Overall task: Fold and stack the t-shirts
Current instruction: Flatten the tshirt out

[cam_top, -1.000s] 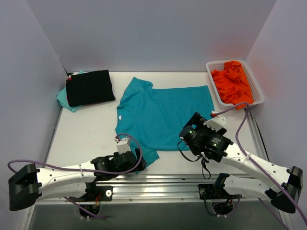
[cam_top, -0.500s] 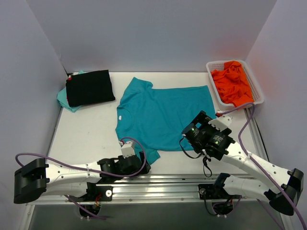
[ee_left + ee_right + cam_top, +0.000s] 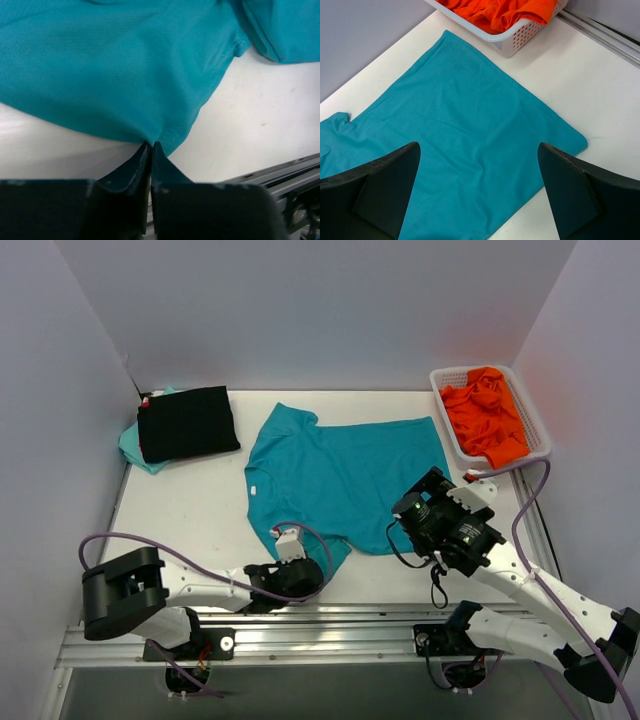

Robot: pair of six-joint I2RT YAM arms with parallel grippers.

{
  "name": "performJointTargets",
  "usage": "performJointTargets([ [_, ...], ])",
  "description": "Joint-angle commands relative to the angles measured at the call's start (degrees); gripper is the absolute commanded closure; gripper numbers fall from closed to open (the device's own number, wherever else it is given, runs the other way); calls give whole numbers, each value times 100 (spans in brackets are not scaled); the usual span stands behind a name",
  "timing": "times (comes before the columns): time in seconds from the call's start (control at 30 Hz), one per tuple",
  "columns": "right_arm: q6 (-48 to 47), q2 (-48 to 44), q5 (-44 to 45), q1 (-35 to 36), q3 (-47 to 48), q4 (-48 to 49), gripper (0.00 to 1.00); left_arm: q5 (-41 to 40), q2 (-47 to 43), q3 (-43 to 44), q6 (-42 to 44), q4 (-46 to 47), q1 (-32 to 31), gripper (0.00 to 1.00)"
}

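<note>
A plain teal t-shirt (image 3: 340, 480) on a white surface (image 3: 180, 515); a black t-shirt (image 3: 187, 423); bright orange t-shirts (image 3: 485, 415) in a white mesh basket (image 3: 447, 416).

Teal t-shirt (image 3: 345, 480) spread flat; black t-shirt (image 3: 187, 423) folded; orange t-shirts (image 3: 486, 411) heaped.

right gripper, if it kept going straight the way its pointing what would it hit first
Most likely the spread teal t-shirt. The right gripper hangs open above it, angled down, and the wrist view shows the cloth's lower portion lying between the fingers. Height above the cloth is hard to judge; the white basket sits well beyond.
</note>
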Motion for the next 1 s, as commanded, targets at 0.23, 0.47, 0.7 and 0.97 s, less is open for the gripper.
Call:
performJointTargets([
  [0.23,-379,-80,-105,-399,-139,315,1,-41,18,-293,-84,-1387,-38,98],
  [0.47,-1058,165,-2512,-1542,-684,1345,0,-753,-2314,-373,-136,-2985,103,98],
  [0.7,-1029,868,-4613,-2885,-1413,1652,4,-1116,-3431,-424,493,-3087,1182,98],
  [0.97,-302,1694,-3474,-3380,-414,-592,7,-193,-4004,-802,1489,-2093,2616,98],
])
